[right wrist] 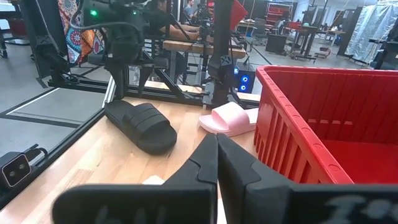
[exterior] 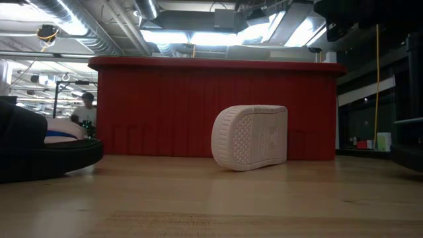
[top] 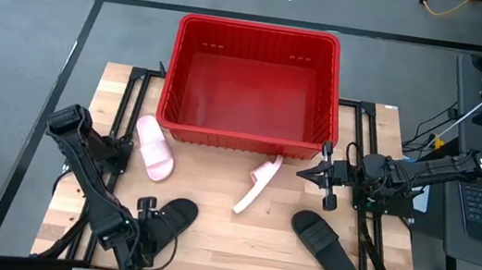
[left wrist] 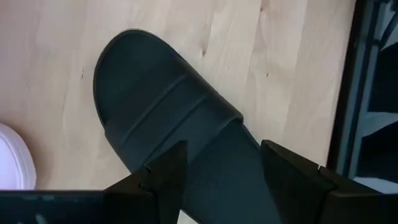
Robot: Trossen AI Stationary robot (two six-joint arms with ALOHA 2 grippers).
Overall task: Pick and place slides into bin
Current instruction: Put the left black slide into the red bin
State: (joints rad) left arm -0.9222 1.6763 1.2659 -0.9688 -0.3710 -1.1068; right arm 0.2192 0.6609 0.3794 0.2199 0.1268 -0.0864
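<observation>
While my left hand [top: 148,219] is in the air above the near left of the counter [top: 237,237], its fingers [left wrist: 168,171] are part open above a black slide [top: 176,215]; from the wrist view I cannot tell whether they touch it, so I call that hand released, not grasping. That slide lies flat, sole down.

My right hand [top: 324,176] hangs over the right side of the counter, just beside the near right corner of the red bin [top: 259,35]; its fingers [right wrist: 214,165] are pressed together and hold nothing.

The bin stands at the far middle of the counter, and no slide lies in it. A pink slide [top: 153,147] lies flat near the bin's near left corner, strap up. A second pink slide [top: 256,184] stands tilted on its edge just in front of the bin's near wall; the low view shows its patterned sole [exterior: 251,137] facing the camera. The second black slide [top: 326,247] lies flat at the near right of the counter, well apart from both hands
</observation>
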